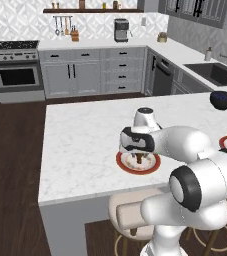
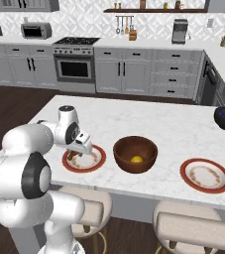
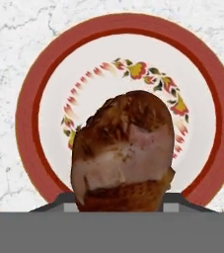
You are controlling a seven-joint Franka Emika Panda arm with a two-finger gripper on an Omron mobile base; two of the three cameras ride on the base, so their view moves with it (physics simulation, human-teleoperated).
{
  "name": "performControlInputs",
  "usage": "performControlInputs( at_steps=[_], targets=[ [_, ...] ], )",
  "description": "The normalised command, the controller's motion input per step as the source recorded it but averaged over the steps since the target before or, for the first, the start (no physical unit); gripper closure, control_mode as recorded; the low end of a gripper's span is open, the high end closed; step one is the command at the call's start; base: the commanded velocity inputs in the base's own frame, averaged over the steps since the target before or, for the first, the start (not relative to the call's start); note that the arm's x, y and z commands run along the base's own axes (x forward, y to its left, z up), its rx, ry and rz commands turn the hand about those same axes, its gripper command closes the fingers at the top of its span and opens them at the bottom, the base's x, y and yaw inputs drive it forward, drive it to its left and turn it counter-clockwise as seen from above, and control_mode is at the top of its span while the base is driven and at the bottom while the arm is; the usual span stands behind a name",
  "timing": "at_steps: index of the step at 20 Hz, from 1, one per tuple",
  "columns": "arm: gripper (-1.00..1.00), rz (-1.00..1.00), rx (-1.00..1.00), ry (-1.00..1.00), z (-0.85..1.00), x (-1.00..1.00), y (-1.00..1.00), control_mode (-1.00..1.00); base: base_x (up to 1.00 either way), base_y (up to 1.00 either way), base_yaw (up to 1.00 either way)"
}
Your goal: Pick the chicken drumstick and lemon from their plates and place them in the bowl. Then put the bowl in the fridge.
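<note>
Jaws were closed on the chicken drumstick, one fingertip either side of the meat, w/ the gripper low over the left plate; I read that as a grip for lifting it off. Lemon already sat in the wooden bowl just beside that plate, so the short hop made sense, and the other plate was bare. No brand, label or writing legible anywhere, just a floral ring on the plate.
</note>
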Motion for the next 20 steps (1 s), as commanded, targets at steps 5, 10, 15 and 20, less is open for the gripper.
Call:
performControlInputs(
  at_steps=[5,10,15,20],
  targets=[
    [1.00,0.00,-0.05,0.19,1.00,-0.06,-0.15,-1.00,0.00,0.00,0.00],
    [1.00,0.00,-0.09,0.00,0.90,0.00,-0.47,-1.00,0.00,0.00,0.00],
    [1.00,0.00,-0.09,0.11,0.10,0.03,-0.93,-1.00,0.00,0.00,0.00],
    [1.00,0.00,0.00,0.02,0.02,0.00,-1.00,-1.00,0.00,0.00,0.00]
  ],
)
